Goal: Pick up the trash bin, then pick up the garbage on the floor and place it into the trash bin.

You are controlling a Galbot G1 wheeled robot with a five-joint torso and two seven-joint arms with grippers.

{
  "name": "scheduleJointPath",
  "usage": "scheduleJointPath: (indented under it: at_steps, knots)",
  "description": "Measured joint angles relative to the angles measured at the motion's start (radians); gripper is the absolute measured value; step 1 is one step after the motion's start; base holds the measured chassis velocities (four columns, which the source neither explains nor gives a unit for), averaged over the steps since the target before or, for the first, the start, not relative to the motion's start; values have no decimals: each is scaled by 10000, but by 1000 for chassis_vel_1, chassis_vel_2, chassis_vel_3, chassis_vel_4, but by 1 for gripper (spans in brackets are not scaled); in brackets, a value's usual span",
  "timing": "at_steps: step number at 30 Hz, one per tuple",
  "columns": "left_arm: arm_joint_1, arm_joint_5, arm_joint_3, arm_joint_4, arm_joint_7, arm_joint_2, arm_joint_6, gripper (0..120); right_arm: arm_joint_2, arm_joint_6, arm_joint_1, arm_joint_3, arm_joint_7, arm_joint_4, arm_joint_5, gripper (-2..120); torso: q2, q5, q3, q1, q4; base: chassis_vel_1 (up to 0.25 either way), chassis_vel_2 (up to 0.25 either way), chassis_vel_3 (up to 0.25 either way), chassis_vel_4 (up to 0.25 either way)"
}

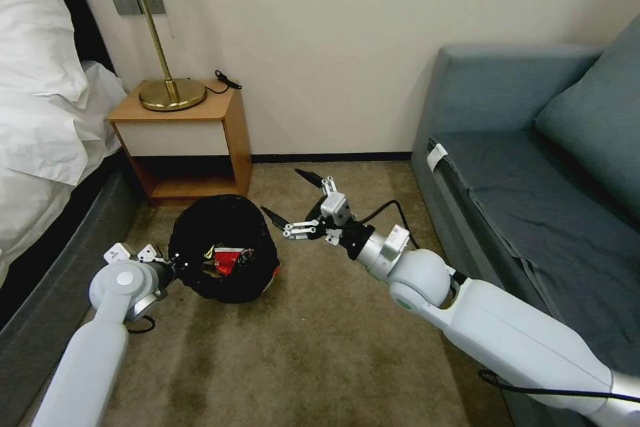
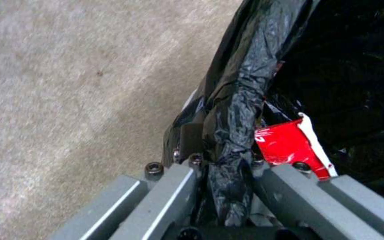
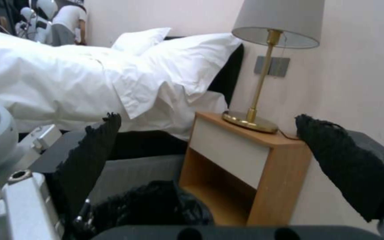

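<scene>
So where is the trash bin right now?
Head view: the small round black-bag-lined trash bin sits left of centre above the carpet, gripped by the left end effector, before the wooden nightstand.

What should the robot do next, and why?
Probably draw the right gripper back and look for more litter. Its fingers are open and empty beside the bin, a red wrapper already lies inside, and the carpet in view is bare. The left gripper is clamped on the bin's bagged rim, so the bin can travel along.

Brass lamp (image 1: 163,90) on wooden nightstand (image 1: 183,140) between bed (image 1: 40,120) and sofa (image 1: 533,180)
</scene>
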Motion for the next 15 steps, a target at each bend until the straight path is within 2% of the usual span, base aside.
scheduleJointPath:
  at_steps: [7,15]
  knots:
    - [-33,120,35,295,-513,-294,-89,0,-39,90,-545,384,-158,23,-180,100,0,0,0,0,3,0,0,0,0]
    - [-47,186,-34,471,-502,-409,-157,3,-96,159,-1123,657,-179,103,-397,100,1,5,-1,0,3,0,0,0,0]
